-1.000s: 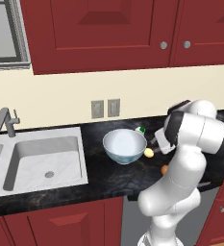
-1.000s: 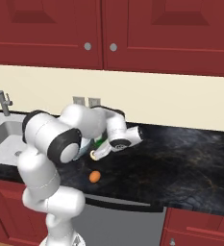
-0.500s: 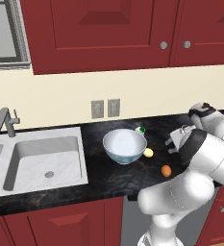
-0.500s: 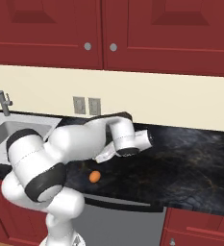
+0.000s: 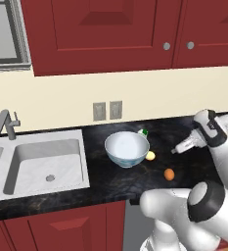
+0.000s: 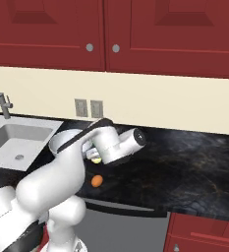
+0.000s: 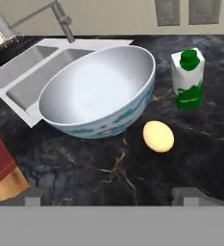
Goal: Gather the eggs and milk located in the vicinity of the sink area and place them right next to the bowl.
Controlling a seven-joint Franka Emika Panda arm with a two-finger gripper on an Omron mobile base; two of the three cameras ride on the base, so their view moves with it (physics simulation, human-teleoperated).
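Sink [image 5: 47, 162] at far left, empty of task items. Bowl [image 5: 127, 148] just right of it on the dark tabletop [image 5: 110, 181]. Milk [image 7: 188, 78] upright close behind the bowl's right side; yellow egg [image 7: 158, 136] just beside the bowl, not touching. Orange egg [image 5: 169, 174] further right and forward, near but apart from the bowl.

Judged step: milk and yellow egg placed; orange egg possibly left to bring closer. Next move would call for swinging back down over it with fingers spread.

Arm folded high at right, hand tilted, looking back toward the bowl. Fingers [image 7: 34, 196] set wide apart, holding nothing.
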